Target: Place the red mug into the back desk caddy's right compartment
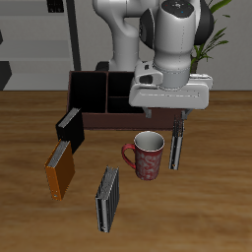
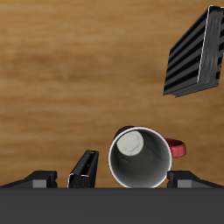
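Observation:
The red mug (image 1: 146, 157) stands upright on the table, its handle toward the orange book. In the wrist view it (image 2: 140, 158) shows from above, with its grey inside and its handle (image 2: 178, 149). My gripper (image 1: 169, 106) hangs open and empty above the mug and slightly farther back; its fingertips (image 2: 35, 180) show apart on either side of the mug. The back desk caddy (image 1: 101, 122), dark brown with black-walled sections, stands behind the mug. Its right compartment is mostly hidden behind my gripper.
A thin black book (image 1: 177, 145) stands upright close beside the mug and shows in the wrist view (image 2: 85, 168). A black book (image 1: 69, 128), an orange book (image 1: 59, 169) and a striped dark book (image 1: 107, 198) stand to the left of the mug. The striped book shows in the wrist view (image 2: 194, 54).

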